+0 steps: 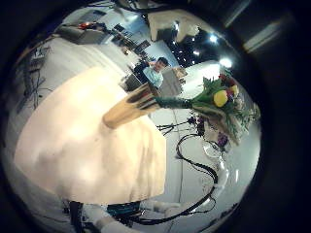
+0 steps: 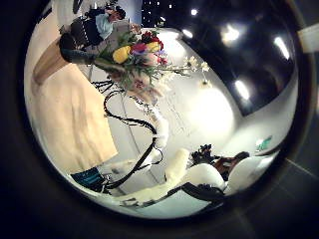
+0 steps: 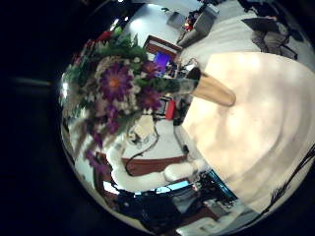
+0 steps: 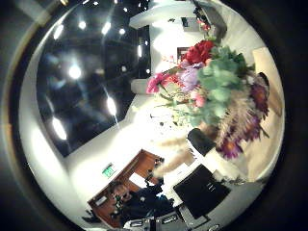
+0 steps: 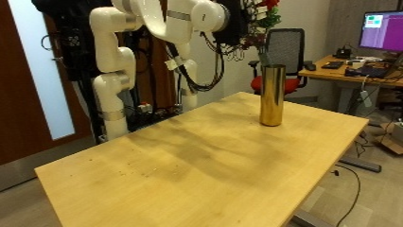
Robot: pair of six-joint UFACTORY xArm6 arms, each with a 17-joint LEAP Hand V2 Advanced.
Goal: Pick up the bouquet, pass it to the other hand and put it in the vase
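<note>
Outside view with four palm views. A tall, gold, metal cylinder vase (image 5: pixel 271 95) is seen standing upright near the far right edge of the pale wooden table (image 5: pixel 189 165), and nothing is seen in its mouth. The bouquet of red, purple and yellow flowers with green leaves (image 5: pixel 266 13) is held aloft, above the vase and beyond it, at the ends of the two white arms, which are raised at the far left. The dark mass of a hand (image 5: pixel 238 26) is seen just beside the blooms, but it cannot be told whether it is the left hand or the right hand. It cannot be told from any view which hand bears the bouquet, nor whether either is released or clenched. In the right palm views much of the picture is filled by the blooms (image 3: pixel 116 84), so the bouquet is judged close to that palm. In the left palm views it (image 1: pixel 219 100) is shown smaller, with the vase (image 1: pixel 131 107) beside it. The height is judged to serve the insertion, with the stems at the vase's rim; the insertion is not yet done
</note>
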